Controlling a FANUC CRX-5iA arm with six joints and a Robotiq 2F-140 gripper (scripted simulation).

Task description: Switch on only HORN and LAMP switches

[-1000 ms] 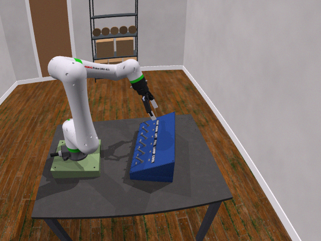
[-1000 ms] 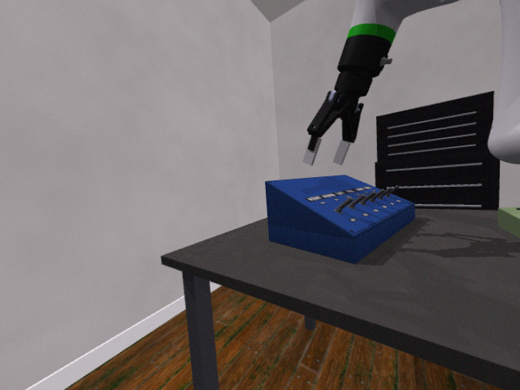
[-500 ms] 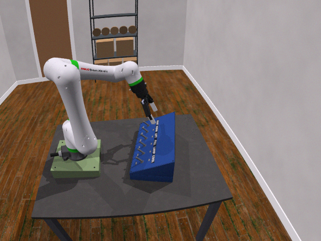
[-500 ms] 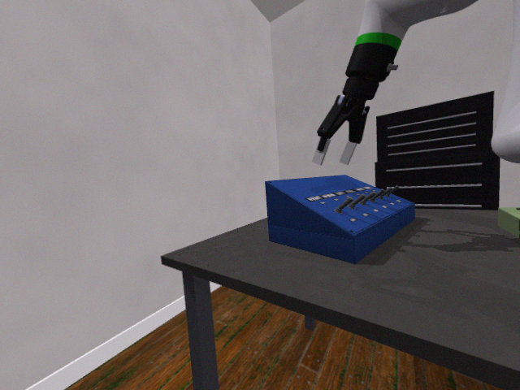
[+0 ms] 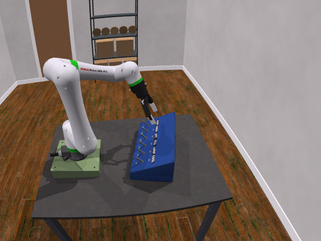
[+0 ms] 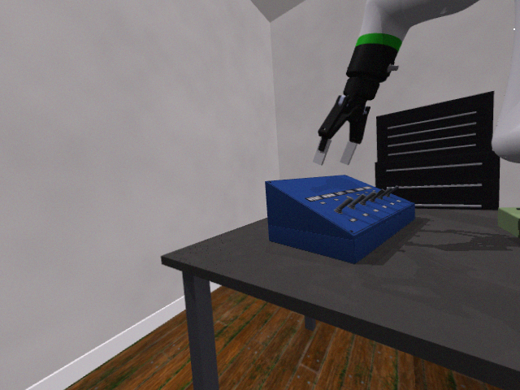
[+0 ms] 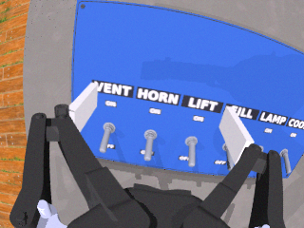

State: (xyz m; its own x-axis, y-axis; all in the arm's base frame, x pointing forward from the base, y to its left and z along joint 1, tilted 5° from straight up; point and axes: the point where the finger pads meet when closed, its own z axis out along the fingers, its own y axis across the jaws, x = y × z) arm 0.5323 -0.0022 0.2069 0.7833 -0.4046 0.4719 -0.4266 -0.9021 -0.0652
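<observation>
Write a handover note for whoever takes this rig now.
Gripper: open, above the blue console, holding nothing.
HORN switch: second in the row, between VENT and LIFT, lever toward OFF.
LAMP switch: second from the COOL end, mostly hidden in the wrist view.
Done: HORN not yet switched on.
Left: HORN on, LAMP confirmed on, others untouched, arm clear.

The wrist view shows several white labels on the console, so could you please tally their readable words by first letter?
Labels on the console:
V: 1
H: 1
L: 2
F: 1
C: 1
Total: 6
</observation>
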